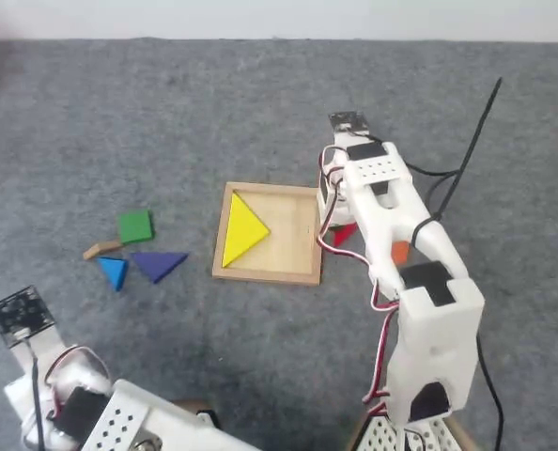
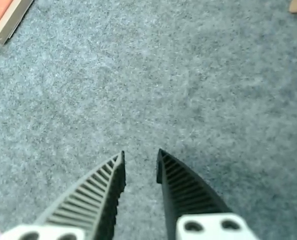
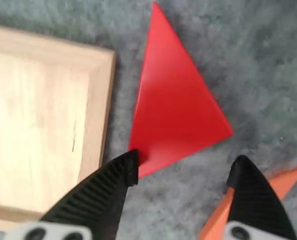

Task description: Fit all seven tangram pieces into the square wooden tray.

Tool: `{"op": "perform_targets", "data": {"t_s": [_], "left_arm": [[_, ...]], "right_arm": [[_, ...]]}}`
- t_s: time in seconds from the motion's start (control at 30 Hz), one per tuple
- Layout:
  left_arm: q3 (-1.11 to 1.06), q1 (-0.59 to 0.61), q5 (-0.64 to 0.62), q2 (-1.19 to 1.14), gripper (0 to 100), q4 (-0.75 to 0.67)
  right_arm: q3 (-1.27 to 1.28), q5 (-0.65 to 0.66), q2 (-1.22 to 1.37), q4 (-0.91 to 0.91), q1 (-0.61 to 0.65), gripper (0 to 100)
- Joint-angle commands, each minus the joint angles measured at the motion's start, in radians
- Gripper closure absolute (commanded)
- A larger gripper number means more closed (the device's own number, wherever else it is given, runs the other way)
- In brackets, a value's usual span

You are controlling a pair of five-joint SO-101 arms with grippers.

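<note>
Grey carpet (image 1: 260, 103) covered the table. Tray (image 1: 265, 274) sat near centre, with yellow triangle (image 1: 241, 230) flat inside, against its left wall; rest of the tray floor bare wood.

R gripper (image 3: 186, 165) hung just outside the tray's right rim, fingers spread wide, gripping nothing. One fingertip overlapped the edge of red triangle (image 3: 173, 105), the other sat over orange piece (image 3: 216, 220). Red lay on carpet just beside the rim, orange just beyond it. Contact w/ either piece: cannot tell.

L gripper (image 2: 141, 152) was over bare carpet, well apart from the tray, fingers a little apart, nothing between them.

Four pieces lay grouped left of the tray, on carpet: green square (image 1: 135, 225), tan piece (image 1: 101, 249) just below it, blue triangle (image 1: 114, 271), purple triangle (image 1: 159, 263) beside blue.
</note>
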State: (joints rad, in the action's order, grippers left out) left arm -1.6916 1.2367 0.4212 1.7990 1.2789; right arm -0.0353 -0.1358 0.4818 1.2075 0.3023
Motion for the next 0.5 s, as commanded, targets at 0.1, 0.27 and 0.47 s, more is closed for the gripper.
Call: {"op": "perform_targets", "data": {"t_s": [0.1,0.27,0.47], "left_arm": [[0.008,0.008,0.011,0.015,90,0.006],[0.008,0.008,0.011,0.015,90,0.006],[0.008,0.008,0.011,0.015,90,0.006]], "right_arm": [[-0.063,0.028,-0.021,0.015,-0.008,69.3],[-0.109,0.026,-0.059,0.016,0.015,69.2],[-0.144,0.034,-0.065,-0.002,0.027,69.2]]}}
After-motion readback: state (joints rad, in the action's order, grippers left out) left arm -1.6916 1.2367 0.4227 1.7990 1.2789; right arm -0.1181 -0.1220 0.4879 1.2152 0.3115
